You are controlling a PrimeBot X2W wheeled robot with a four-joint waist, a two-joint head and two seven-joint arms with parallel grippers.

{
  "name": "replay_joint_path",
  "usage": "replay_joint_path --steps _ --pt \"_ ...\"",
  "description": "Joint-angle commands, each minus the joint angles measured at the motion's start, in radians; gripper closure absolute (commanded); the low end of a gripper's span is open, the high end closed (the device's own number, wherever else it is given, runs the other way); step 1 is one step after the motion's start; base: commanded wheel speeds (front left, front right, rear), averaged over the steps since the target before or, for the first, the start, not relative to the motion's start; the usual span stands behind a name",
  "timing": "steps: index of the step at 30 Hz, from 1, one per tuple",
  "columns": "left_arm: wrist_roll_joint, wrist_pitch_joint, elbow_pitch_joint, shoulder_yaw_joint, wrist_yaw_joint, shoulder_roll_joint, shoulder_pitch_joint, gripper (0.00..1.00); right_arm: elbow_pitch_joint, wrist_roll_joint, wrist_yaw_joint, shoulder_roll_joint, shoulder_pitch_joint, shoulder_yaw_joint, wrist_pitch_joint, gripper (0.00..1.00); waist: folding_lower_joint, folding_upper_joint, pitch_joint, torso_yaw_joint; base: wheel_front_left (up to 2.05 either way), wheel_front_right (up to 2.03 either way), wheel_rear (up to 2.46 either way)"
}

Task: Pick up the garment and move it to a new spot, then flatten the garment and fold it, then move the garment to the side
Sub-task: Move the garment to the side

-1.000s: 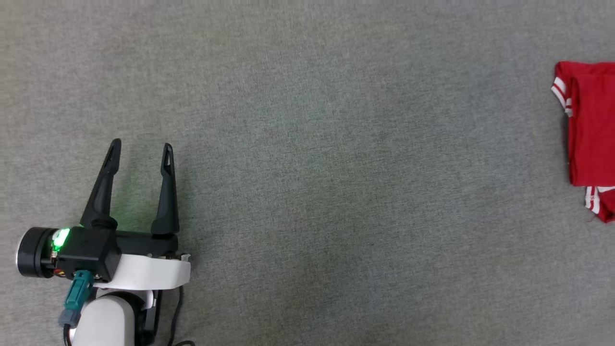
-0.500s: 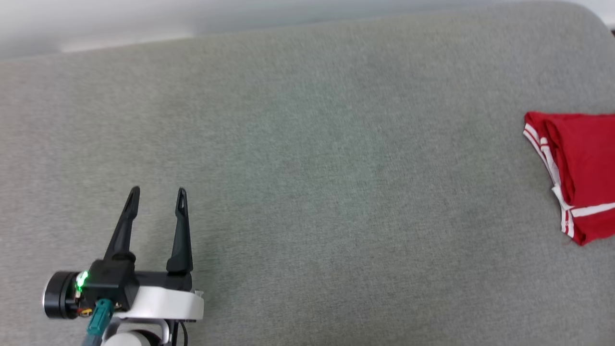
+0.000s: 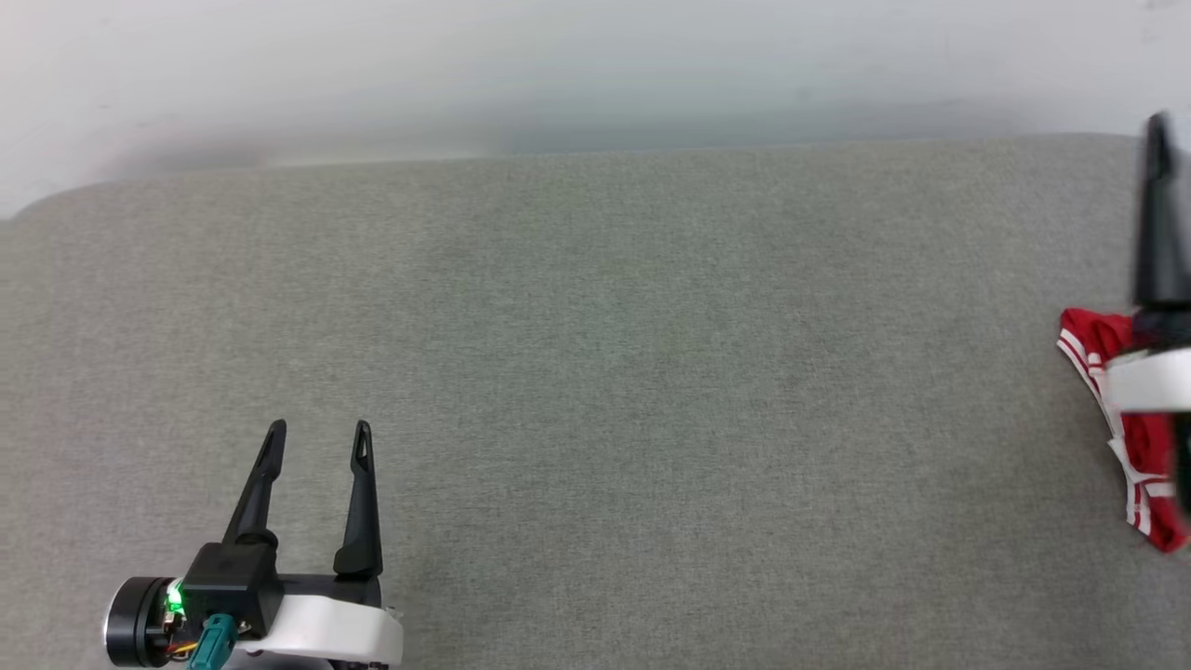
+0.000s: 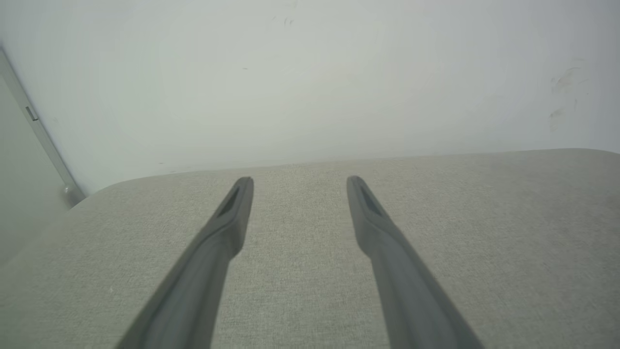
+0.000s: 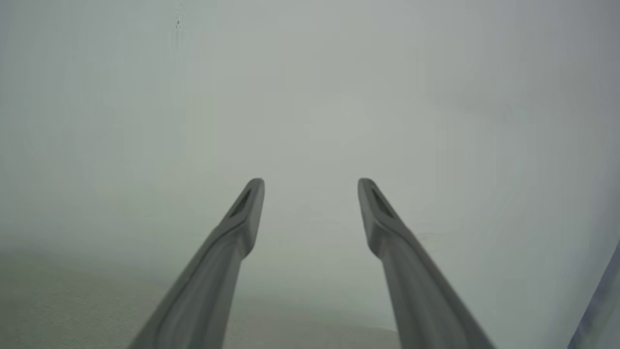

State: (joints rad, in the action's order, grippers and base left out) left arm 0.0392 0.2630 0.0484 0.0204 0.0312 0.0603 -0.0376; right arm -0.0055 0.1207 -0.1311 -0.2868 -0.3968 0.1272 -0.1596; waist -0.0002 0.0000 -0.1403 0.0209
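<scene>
Under and ahead of left end effector (image 3: 319, 428): desk (image 3: 651, 372) covered in grey woven cloth, matt, fine weave visible, slightly coarse. Its fingers (image 4: 227, 232): dark, matt, smooth, plastic-looking. Wrist shell (image 3: 326, 628) behind them: white, smooth, faint sheen, beside a black matt block. Right end effector (image 5: 310, 182): same dark matt finish. By its wrist, garment (image 3: 1090, 337): soft red cloth, white striped trim, matt, rumpled. Beyond the fingertips, wall (image 4: 310, 72): pale, smooth, matt, a few scuffs

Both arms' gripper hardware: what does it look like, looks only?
Left gripper: two long tapered black fingers with slotted tips on a black block, green LED, teal connector plug, silver-rimmed black cylinder, white wrist shell. Right gripper: same dark slotted fingers, white shell.
</scene>
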Motion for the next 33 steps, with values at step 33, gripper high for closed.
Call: replay_joint_path --steps 33 --pt "0.007 0.002 -0.094 -0.009 0.029 -0.008 -0.077 0.0 0.094 -0.039 0.001 0.238 0.467 -0.009 -0.106 0.0 0.0002 0.0 0.147 -0.064 0.0 0.0 0.0"
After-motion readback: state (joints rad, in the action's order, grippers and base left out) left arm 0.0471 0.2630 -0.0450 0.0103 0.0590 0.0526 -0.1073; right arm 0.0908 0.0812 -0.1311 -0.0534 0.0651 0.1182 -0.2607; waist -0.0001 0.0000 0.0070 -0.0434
